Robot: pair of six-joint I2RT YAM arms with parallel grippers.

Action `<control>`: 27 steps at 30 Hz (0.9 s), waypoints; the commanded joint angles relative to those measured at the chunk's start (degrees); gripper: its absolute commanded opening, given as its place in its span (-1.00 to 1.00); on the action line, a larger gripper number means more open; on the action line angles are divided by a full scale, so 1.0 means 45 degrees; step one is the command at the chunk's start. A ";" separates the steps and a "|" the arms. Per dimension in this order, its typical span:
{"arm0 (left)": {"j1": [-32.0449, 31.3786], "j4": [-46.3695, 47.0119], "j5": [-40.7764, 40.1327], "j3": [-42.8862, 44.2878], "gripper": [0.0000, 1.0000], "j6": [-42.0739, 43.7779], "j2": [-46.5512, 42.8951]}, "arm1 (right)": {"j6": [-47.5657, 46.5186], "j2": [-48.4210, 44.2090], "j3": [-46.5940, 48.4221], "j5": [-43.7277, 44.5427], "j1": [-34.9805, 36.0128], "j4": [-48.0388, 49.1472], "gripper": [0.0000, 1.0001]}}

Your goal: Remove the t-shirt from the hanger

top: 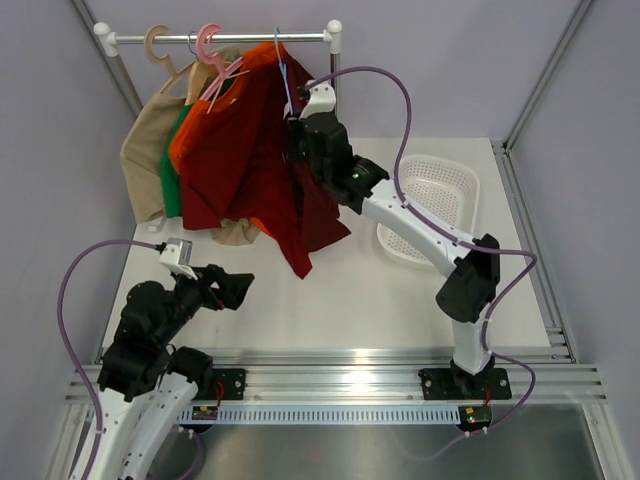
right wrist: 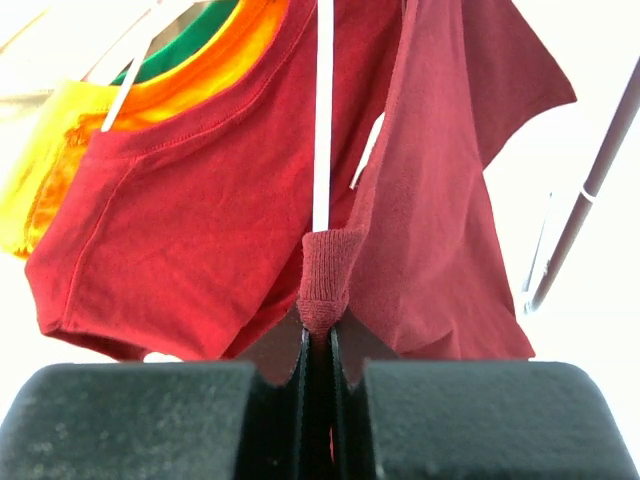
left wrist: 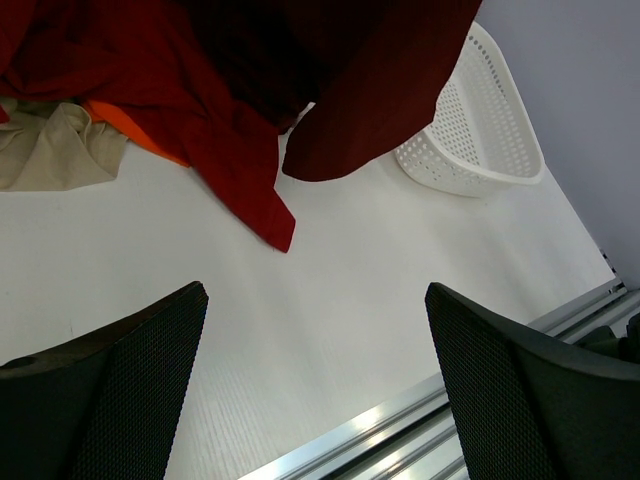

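Two claws, wide apart from each other. At far left, well above the table (top: 330, 300), left claw (top: 225, 290) spread wide, holding nothing, well away from the clothes. Further right, up on the rail (top: 250, 38), several shirts bunched together, a brighter red shirt (top: 235, 150) in front. At the right end of that bunch, thin pale hanger (top: 284, 75) hooked over the rail, hook uppermost, carrying the dark maroon t-shirt (left wrist: 380, 90): long axis straight down, collar at the top, hem low near the table. Right claw (right wrist: 318, 335) pinched together on the t-shirt's ribbed collar, just below the hanger's wire. Right again, white basket (top: 440, 200) lying on the table.
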 commanded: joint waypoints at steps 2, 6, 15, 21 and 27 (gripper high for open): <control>-0.0099 0.0523 -0.0093 0.0460 0.85 -0.0172 0.0438 | -0.0226 -0.2318 -0.1975 0.0517 0.0276 0.3383 -1.00; -0.0118 0.0543 -0.0288 0.1474 0.85 -0.0231 0.1198 | 0.0202 -0.3354 -0.3716 0.0340 0.0335 0.4091 -1.00; -0.0138 0.1907 0.0688 0.4228 0.71 -0.2609 0.3640 | 0.1042 -0.4956 -0.7230 0.0164 0.0686 0.4326 -1.00; -0.0215 0.3256 0.1194 0.5225 0.60 -0.3861 0.5788 | 0.1550 -0.6693 -0.9614 0.0165 0.1213 0.4170 -1.00; -0.2419 0.3843 -0.0870 0.6689 0.61 -0.3747 0.8245 | 0.1844 -0.8217 -1.1119 0.0515 0.1799 0.3838 -1.00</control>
